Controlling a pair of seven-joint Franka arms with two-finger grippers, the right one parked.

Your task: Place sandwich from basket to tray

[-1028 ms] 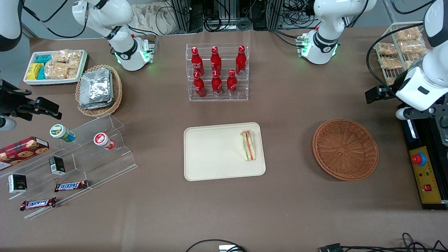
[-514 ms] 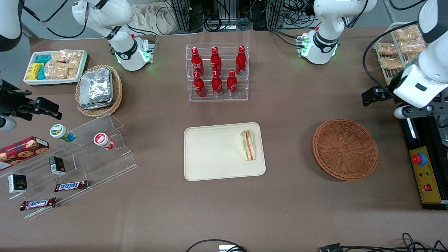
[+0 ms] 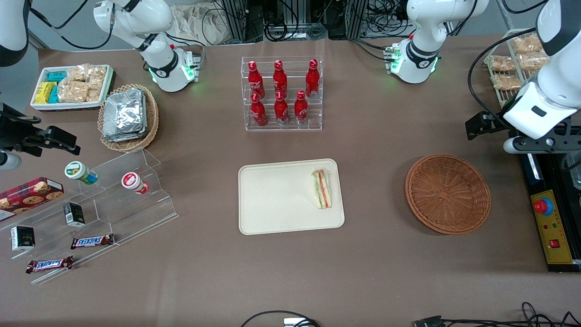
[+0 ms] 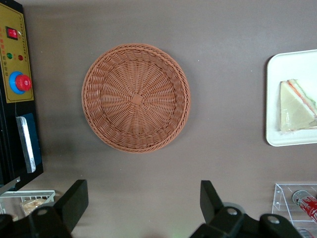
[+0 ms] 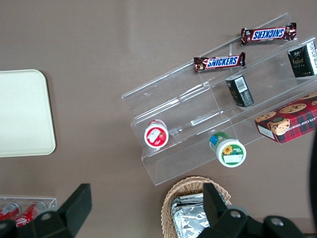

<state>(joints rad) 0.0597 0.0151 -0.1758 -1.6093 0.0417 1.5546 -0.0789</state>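
Brown tabletop (image 3: 386, 272) carries one tray (image 3: 272, 200) with one sandwich (image 3: 321, 189) on it, at the edge nearest one basket (image 3: 447, 194) standing well apart; six red bottles (image 3: 281, 91) stand in a clear rack farther from the camera; the end effector (image 4: 143, 201), fingers spread and holding nothing, hangs above the tabletop near the basket.

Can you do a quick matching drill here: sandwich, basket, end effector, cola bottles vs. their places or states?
Things:
1. sandwich
2. basket
3. end effector
4. cola bottles

Places or states:
A. in the clear tiered rack
B. open, raised above the table at the working arm's end
C. lying on the tray
D. holds nothing

Pairs: 1-C, 2-D, 3-B, 4-A
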